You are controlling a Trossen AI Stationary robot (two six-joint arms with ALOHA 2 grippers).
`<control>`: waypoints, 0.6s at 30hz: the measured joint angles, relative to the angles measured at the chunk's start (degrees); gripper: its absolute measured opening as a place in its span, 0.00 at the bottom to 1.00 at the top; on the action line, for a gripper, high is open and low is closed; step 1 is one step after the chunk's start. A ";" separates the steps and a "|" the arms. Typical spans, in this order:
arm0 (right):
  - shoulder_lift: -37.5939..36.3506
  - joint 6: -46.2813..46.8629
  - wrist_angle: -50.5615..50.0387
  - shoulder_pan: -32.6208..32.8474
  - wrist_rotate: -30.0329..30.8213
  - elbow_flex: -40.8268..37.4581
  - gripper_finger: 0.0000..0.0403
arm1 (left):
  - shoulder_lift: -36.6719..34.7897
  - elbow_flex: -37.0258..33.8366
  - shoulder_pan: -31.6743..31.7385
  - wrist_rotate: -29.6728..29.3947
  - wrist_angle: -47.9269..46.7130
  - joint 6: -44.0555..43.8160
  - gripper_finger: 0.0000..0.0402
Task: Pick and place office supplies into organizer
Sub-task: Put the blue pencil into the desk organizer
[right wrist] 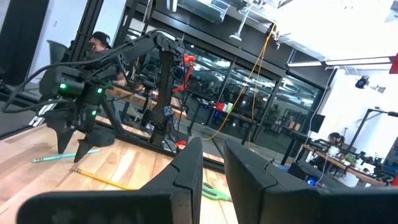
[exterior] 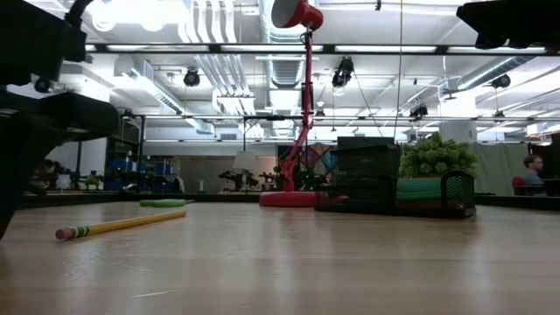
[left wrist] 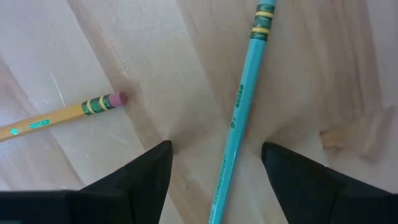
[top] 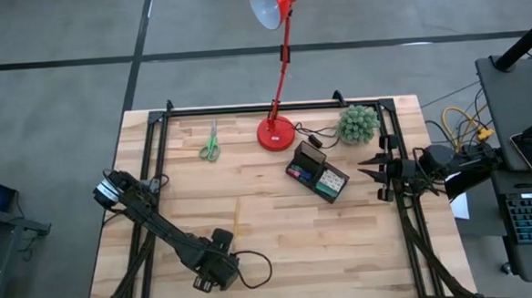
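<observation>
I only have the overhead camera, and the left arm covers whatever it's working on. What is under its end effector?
Observer: A teal pencil lies flat on the table, running between the left end effector's open fingers.
Operator: Is it gripped? I can see the right end effector parked at the table's right edge, so that one isn't helping.
Observer: No. The fingers stand apart on either side, clear of it.
Operator: Anything close by?
Observer: A yellow pencil, its pink eraser end pointing toward the teal one without touching it.
</observation>
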 joint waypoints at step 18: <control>0.00 1.99 0.01 0.01 0.00 0.00 0.14 | 0.07 0.02 0.93 2.84 0.97 3.51 0.51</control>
